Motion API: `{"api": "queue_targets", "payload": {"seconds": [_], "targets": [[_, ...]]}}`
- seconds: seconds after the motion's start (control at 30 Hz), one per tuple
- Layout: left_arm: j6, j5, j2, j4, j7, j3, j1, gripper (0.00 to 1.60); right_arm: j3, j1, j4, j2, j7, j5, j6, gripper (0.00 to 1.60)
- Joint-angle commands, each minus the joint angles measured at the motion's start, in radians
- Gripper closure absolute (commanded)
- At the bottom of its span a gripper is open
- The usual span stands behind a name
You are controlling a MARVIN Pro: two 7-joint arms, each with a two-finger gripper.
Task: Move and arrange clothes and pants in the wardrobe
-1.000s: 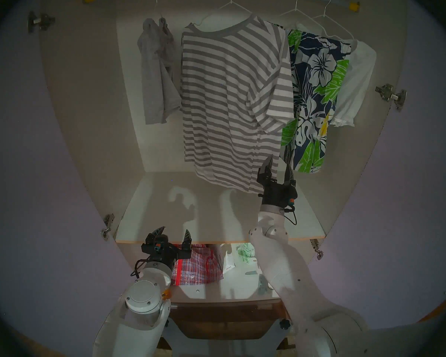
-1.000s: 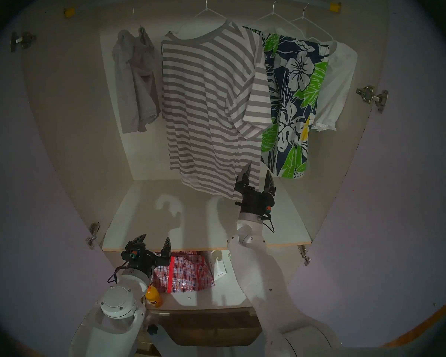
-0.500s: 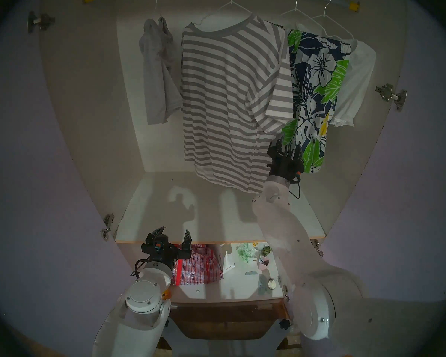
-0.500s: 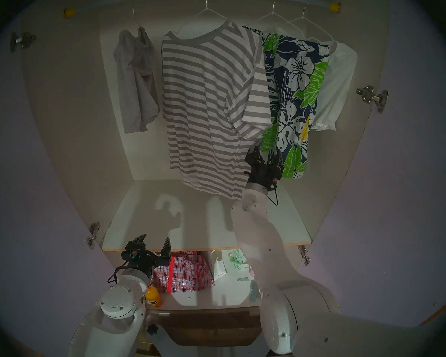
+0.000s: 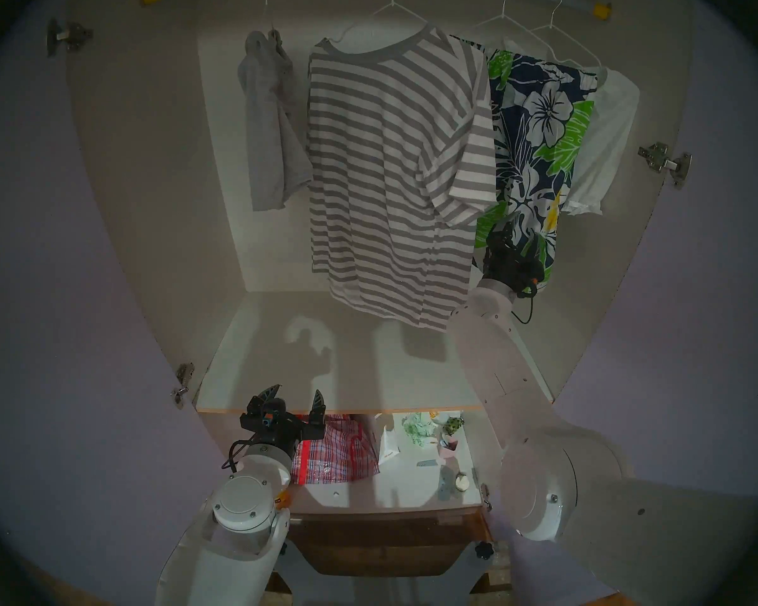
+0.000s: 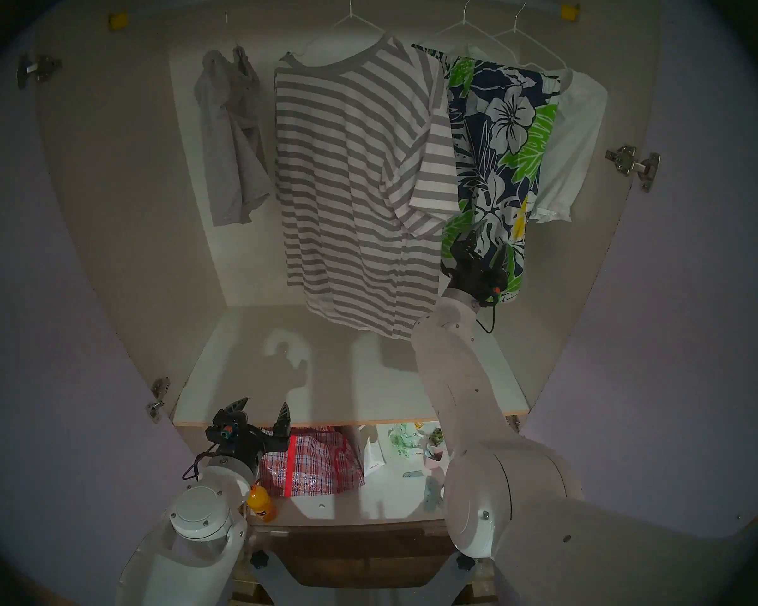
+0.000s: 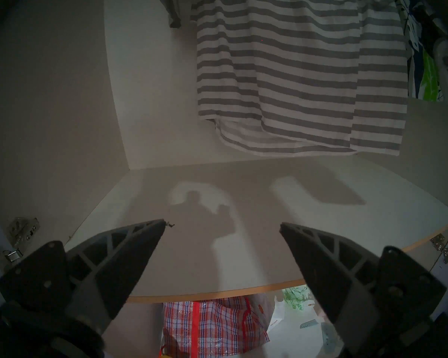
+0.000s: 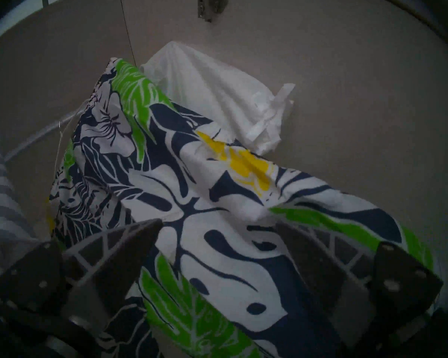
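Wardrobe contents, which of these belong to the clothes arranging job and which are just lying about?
Job:
- striped T-shirt
- floral shorts, with the open right gripper at them
- white top
- grey shorts
- wardrobe

Lying about, below the shelf:
- red plaid bag
- orange bottle
- white paper bag
- small potted plant

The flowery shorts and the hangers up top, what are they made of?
The flowery shorts look like thin woven cloth, likely cotton or polyester, matte: they fold softly and the print lies flat. The hangers look like thin wire with a white coating: slim, stiff lines with bent hooks. Whether it is metal beneath cannot be told.
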Motion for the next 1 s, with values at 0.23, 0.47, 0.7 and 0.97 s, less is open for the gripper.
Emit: {"api": "queue_targets", "payload": {"seconds": [0.23,0.47,0.7,0.97], "targets": [[-0.009,-0.004,0.004,-0.026,0.004,0.002,-0.012,0.0,-0.031,0.038,-0.049,0.102,0.14,0.092,0.261,0.0],[-0.01,-0.008,0.009,-0.027,0.008,0.005,-0.012,0.0,-0.015,0.096,0.052,0.143,0.289,0.121,0.342,0.0],[-0.01,-0.011,0.013,-0.027,0.011,0.008,-0.013,0.0,-0.005,0.167,0.228,0.174,0.332,0.097,0.271,0.0],[-0.01,-0.016,0.018,-0.027,0.016,0.012,-0.014,0.0,-0.045,0.256,0.494,0.193,0.354,0.053,0.148,0.0]]}}
